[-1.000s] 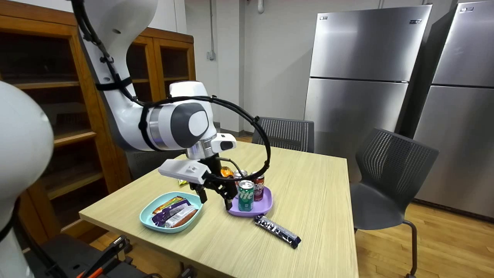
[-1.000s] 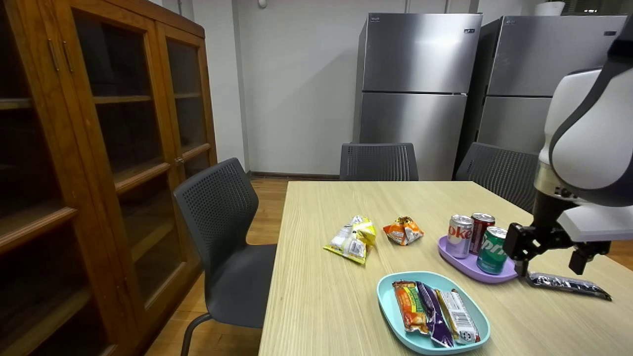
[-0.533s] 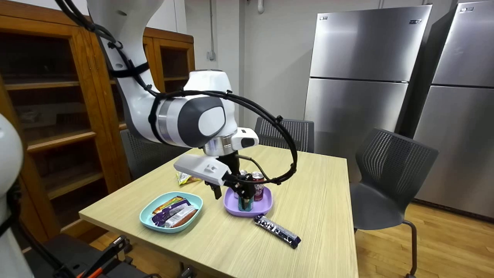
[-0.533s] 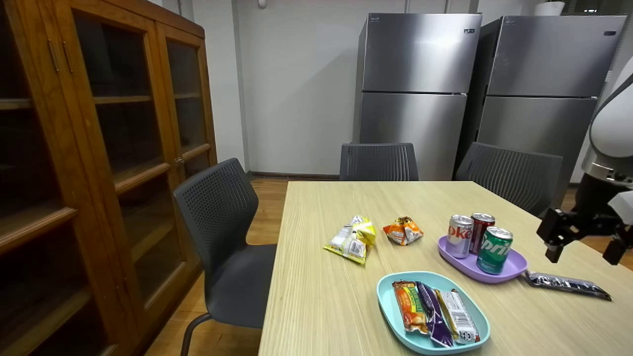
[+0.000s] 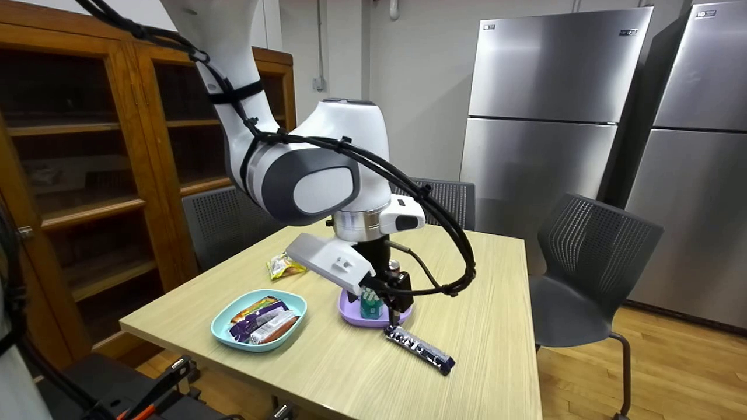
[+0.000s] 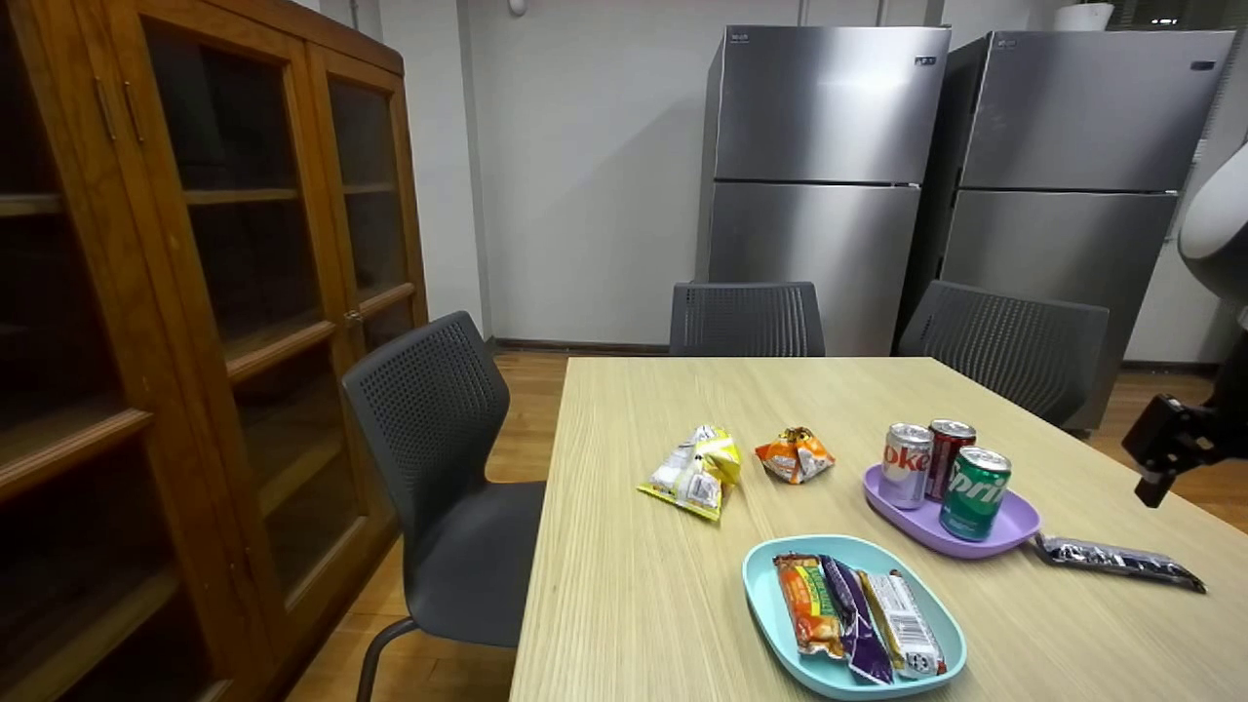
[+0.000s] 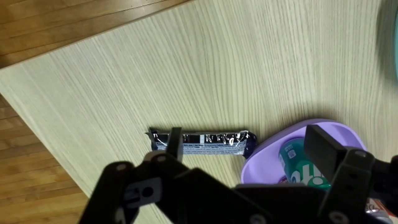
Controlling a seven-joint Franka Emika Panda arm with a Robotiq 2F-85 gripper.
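My gripper (image 7: 248,143) is open, with its fingers wide apart and nothing held. In the wrist view it hangs above a dark-blue wrapped bar (image 7: 214,146) lying on the table. The left finger (image 7: 176,140) overlaps one end of the bar. The other finger (image 7: 323,149) covers part of a green Sprite can (image 7: 292,158) in a purple plate (image 7: 256,169). An exterior view has one fingertip just above the far end of the bar (image 5: 420,350). The bar (image 6: 1121,563) touches or nearly touches the plate's rim (image 6: 960,552). Only part of the gripper shows there.
A silver can (image 6: 906,466) and a dark-red can (image 6: 950,456) share the purple plate. A teal plate (image 6: 759,609) holds several wrapped bars. A yellow bag (image 6: 694,473) and an orange bag (image 6: 795,455) lie farther back. Chairs (image 5: 589,268) surround the table.
The arm has swung from between the two plates towards the dark-blue bar, passing in front of the cans and partly leaving an exterior view. The gripper stays open; plates, cans and snacks have not moved.
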